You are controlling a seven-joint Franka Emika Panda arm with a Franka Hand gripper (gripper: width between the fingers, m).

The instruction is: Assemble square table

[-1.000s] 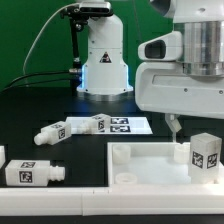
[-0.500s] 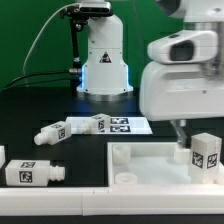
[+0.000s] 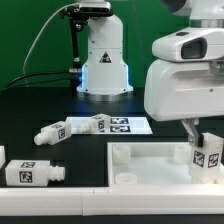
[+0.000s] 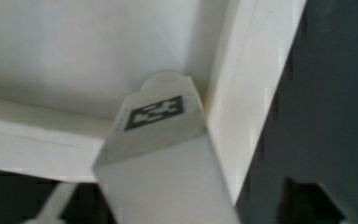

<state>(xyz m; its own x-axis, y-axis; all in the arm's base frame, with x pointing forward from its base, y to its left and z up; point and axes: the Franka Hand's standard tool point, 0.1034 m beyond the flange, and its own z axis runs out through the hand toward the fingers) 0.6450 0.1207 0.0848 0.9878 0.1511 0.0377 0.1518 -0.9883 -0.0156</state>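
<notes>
A matte black bench (image 3: 30, 110) carries everything, with a white border strip (image 3: 60, 190) along its front edge. The white robot arm (image 3: 185, 80) fills the exterior view's right, its bulky housing hanging over the bench's front right corner.

Below it lies the large white plastic square panel (image 3: 150, 160) with a raised rim, flat on the bench at the front right, its long side parallel to the front edge. Behind the square panel, towards the middle of the bench, lies the thin flat white marker board (image 3: 128, 125) printed with black-and-white tags.

Four short white tagged legs are in sight. One lying leg (image 3: 30, 172) rests near the front left corner of the bench. A second lying leg (image 3: 52, 132) and a third lying leg (image 3: 88, 123) rest near mid-bench, the third on the marker board. The upright leg (image 3: 207, 153) stands on the panel near the exterior view's right; the wrist view shows this leg (image 4: 158, 140) tight against the panel's rim (image 4: 247, 80).

The tool (image 3: 193, 130) is right at the upright leg's top. Whether it is grasping the leg cannot be told.
</notes>
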